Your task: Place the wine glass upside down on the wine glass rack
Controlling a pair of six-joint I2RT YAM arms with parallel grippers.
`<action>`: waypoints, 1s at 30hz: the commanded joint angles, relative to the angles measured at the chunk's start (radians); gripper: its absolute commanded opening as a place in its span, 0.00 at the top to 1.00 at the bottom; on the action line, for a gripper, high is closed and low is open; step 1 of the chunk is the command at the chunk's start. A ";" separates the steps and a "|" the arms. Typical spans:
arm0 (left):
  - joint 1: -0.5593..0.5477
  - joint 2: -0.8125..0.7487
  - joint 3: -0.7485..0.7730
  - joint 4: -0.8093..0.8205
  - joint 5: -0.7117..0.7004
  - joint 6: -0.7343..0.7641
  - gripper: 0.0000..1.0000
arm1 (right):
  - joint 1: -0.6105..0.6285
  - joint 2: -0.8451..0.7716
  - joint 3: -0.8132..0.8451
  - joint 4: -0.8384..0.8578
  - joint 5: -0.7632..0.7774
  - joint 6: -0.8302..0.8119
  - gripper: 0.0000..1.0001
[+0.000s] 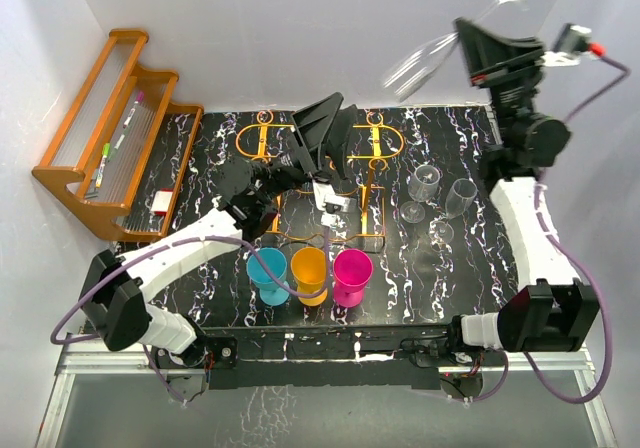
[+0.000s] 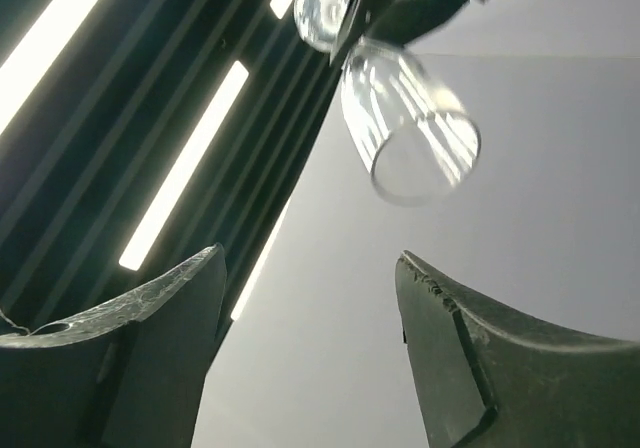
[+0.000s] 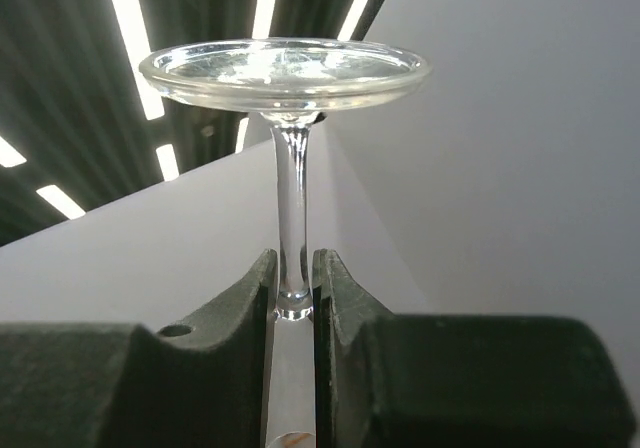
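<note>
Right tool (image 3: 294,271) tight around wine glass (image 3: 290,183) stem

right hand (image 3: 293,273): closed on stem | wine glass (image 3: 285,68): stem upright; round foot uppermost | behind: ceiling light strips (image 3: 130,28)

The top external view looks steeply down from above and behind the arm bases, taking in the whole desk (image 1: 450,268). Both wrist views tilt upward at ceiling lights (image 3: 130,28) and a grey wall. The right one sits close against the wine glass (image 3: 290,198) stem. The left one sees the same glass farther off, past the left end effector (image 2: 310,263).
</note>
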 commanded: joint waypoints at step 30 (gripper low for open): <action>0.387 -0.266 0.622 -1.008 -1.093 -0.854 0.03 | -0.062 0.334 0.155 -0.137 -0.406 -0.937 0.92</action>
